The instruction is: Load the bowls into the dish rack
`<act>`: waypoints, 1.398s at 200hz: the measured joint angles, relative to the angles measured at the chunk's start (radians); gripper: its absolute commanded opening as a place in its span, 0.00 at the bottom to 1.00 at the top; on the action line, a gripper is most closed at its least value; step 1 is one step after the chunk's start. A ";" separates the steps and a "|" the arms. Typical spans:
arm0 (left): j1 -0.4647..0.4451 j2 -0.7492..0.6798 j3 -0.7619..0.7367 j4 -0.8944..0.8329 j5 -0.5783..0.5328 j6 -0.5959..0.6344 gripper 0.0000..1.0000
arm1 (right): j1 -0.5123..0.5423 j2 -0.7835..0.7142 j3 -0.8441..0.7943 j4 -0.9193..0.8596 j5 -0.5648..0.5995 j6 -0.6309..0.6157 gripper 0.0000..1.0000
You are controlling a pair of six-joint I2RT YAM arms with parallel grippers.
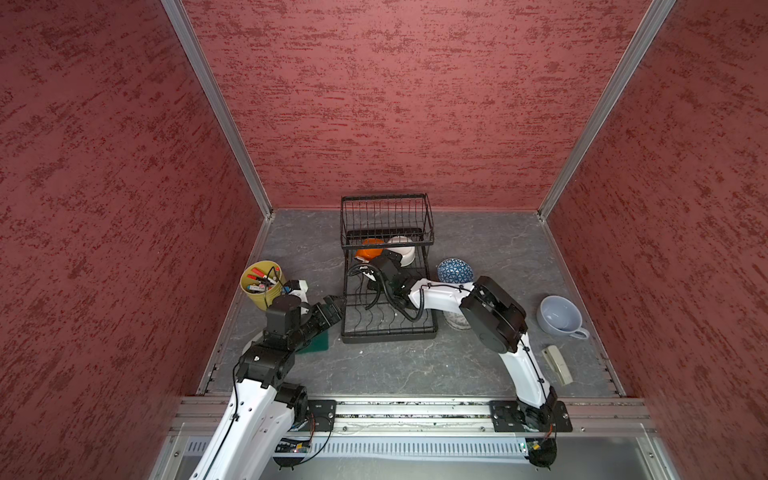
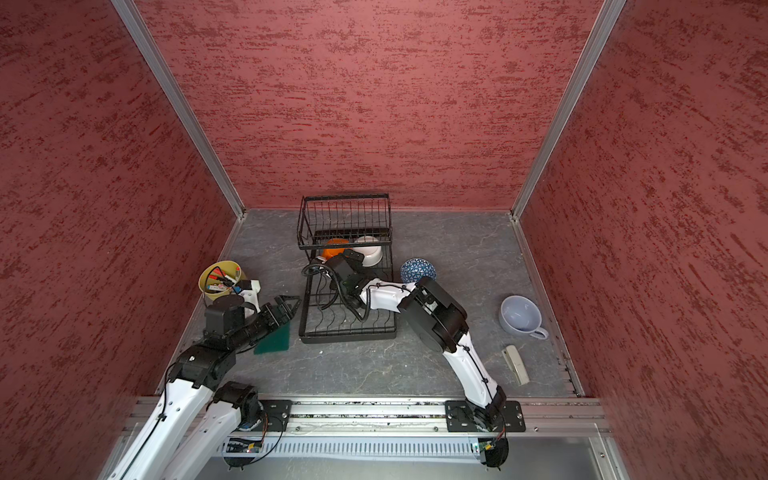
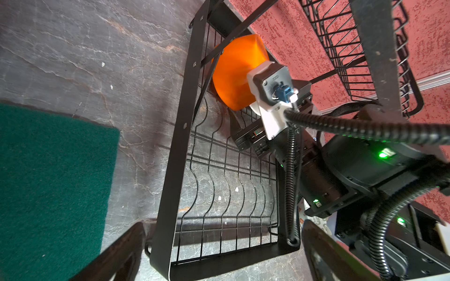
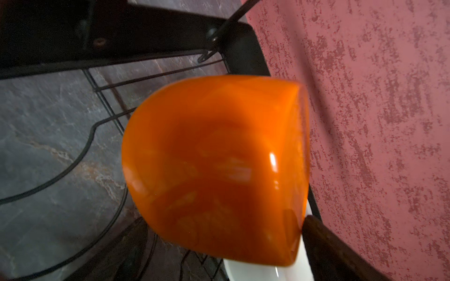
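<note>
Presently: my right claw point(image 1: 386, 252) is gaping wide, orange bowl point(image 4: 214, 170) just ahead between the jaws, seemingly untouched, inside dish rack point(image 1: 388, 334); I am favouring a slow move left.

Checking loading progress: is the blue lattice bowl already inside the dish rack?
No, the blue lattice bowl sits on the tabletop beside the dish rack, outside its wire frame.

Pale bowl point(image 1: 455, 323) mostly behind the right arm point(image 1: 492, 316); orange bowl point(image 4: 214, 170) blurred close-up.
</note>
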 measured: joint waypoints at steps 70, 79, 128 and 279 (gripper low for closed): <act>0.013 0.036 -0.001 0.039 0.021 0.000 0.99 | 0.022 0.000 -0.037 0.101 0.034 -0.078 0.99; 0.016 0.036 -0.001 0.039 0.024 0.000 1.00 | 0.023 0.000 -0.035 0.101 0.035 -0.074 0.99; 0.030 0.038 -0.001 0.039 0.038 0.000 1.00 | 0.024 0.032 0.029 0.119 0.074 -0.043 0.99; 0.043 0.043 -0.001 0.045 0.053 0.000 1.00 | 0.025 0.019 -0.013 0.100 0.096 0.130 0.99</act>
